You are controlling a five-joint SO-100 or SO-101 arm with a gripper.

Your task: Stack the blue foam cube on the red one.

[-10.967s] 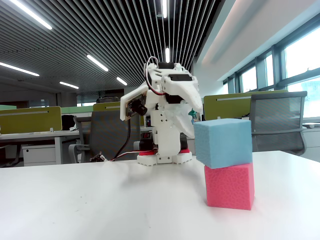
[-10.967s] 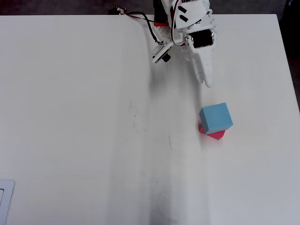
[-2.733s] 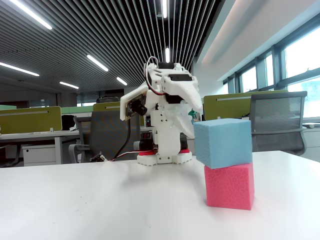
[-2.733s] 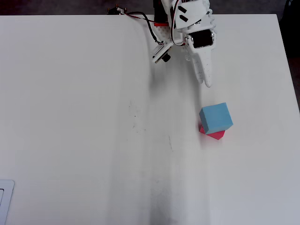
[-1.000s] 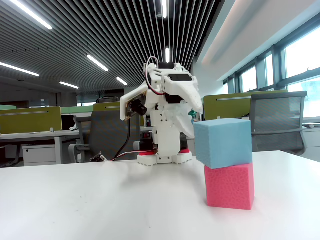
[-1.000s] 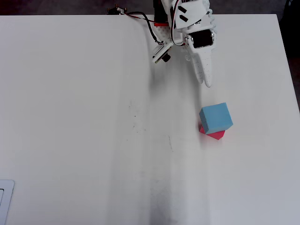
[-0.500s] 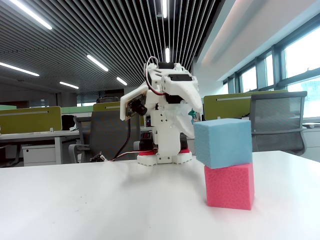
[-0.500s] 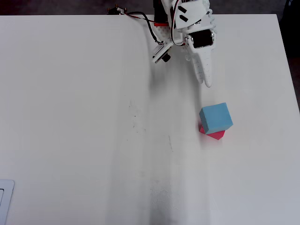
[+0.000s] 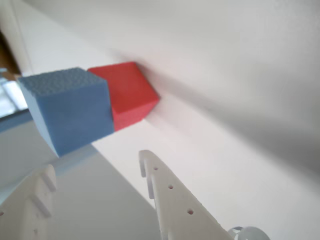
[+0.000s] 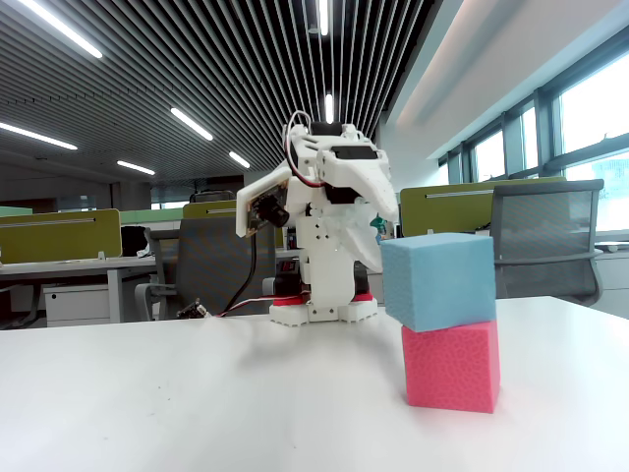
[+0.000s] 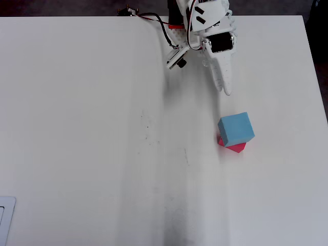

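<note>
The blue foam cube (image 10: 439,280) rests on top of the red one (image 10: 452,366), turned a little off its edges. From above, the blue foam cube (image 11: 236,127) hides nearly all of the red one (image 11: 237,148). My gripper (image 11: 225,91) hangs folded near the arm's base, well clear of the stack and holding nothing. In the wrist view the blue foam cube (image 9: 70,110) and the red one (image 9: 130,97) lie beyond the gripper (image 9: 95,162), whose white fingers (image 9: 165,195) show a gap between them.
The arm's base (image 10: 324,305) stands at the far edge of the white table (image 11: 77,128). The table's right edge (image 11: 313,77) runs close to the stack. Office chairs and desks stand behind the table. A pale flat object (image 11: 5,220) sits at the lower left corner.
</note>
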